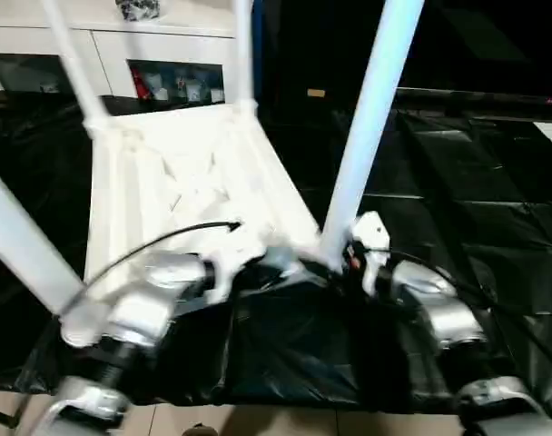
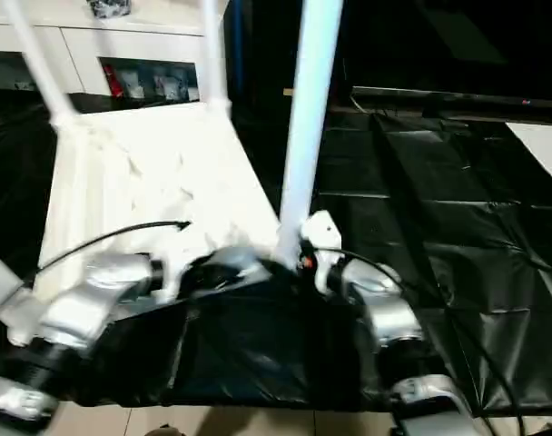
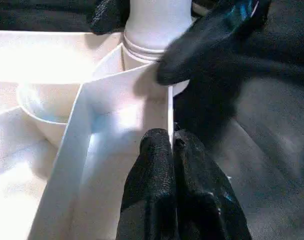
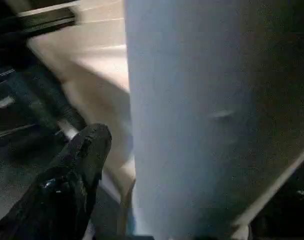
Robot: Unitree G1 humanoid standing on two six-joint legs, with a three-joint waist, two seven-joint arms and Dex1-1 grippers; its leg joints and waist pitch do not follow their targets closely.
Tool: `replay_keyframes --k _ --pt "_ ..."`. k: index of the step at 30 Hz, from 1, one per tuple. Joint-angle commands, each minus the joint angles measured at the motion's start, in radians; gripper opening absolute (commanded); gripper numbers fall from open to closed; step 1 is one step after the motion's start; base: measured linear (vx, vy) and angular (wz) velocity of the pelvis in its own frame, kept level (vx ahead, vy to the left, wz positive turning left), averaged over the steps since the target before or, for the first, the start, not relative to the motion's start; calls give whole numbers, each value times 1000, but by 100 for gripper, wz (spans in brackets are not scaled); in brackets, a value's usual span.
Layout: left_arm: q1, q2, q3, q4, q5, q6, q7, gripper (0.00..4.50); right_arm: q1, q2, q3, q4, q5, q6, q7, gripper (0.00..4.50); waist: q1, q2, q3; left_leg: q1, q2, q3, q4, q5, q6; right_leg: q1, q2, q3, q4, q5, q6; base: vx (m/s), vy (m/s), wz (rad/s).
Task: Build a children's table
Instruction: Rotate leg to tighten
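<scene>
Beneath the upturned white ribbed plastic tabletop (image 1: 181, 182) lies crinkled black sheeting (image 1: 458, 173); white cabinets (image 1: 122, 45) stand behind it. Left gripper (image 3: 171, 145) pinches its rim; right gripper (image 3: 167, 75) clasps a white tube leg (image 1: 367, 127).

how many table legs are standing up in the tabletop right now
4: far left leg, far right leg, near right leg at the right gripper, near left leg.

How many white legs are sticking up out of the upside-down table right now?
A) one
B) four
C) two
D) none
B: four legs rise from the corners of the table top: two at the far corners, one near right by the right gripper, and one near left.
</scene>
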Motion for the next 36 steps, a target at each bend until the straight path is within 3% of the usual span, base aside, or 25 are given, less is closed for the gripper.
replay_keyframes --k 1,5,11,19,33,36 --pt "-5 -3 -23 -23 -32 -31 -65 0 7 -10 25 -40 21 22 84 361 0 -4 -57 -2 -2 16 -57 -197 73 55 -32 33 -61 -109 -224 0 0 0" --pt "-26 61 -24 15 -33 -54 -136 0 20 -46 69 -77 48 60 218 331 11 -4 -57 1 -1 17 -55 -184 76 54 -31 32 -56 -82 -235 0 0 0" --pt "-54 108 -28 66 -36 -77 -205 0 24 -66 101 -104 60 99 313 277 21 -6 -57 6 -1 19 -56 -209 60 49 -33 33 -58 -119 -235 0 0 0" --pt "-66 119 -32 93 -37 -95 -225 0 39 -87 138 -130 46 118 360 211 27 -9 -58 2 0 16 -57 -199 45 52 -36 33 -56 -114 -225 0 0 0" --pt "-66 110 -29 112 -41 -112 -208 0 67 -74 151 -160 49 134 345 199 34 -11 -59 2 0 16 -58 -200 38 52 -36 33 -56 -126 -215 0 0 0" --pt "-73 73 -4 121 -33 -102 -114 0 82 -34 123 -142 36 112 237 199 35 -10 -56 4 0 15 -60 -226 31 51 -37 33 -61 -154 -210 0 0 0"
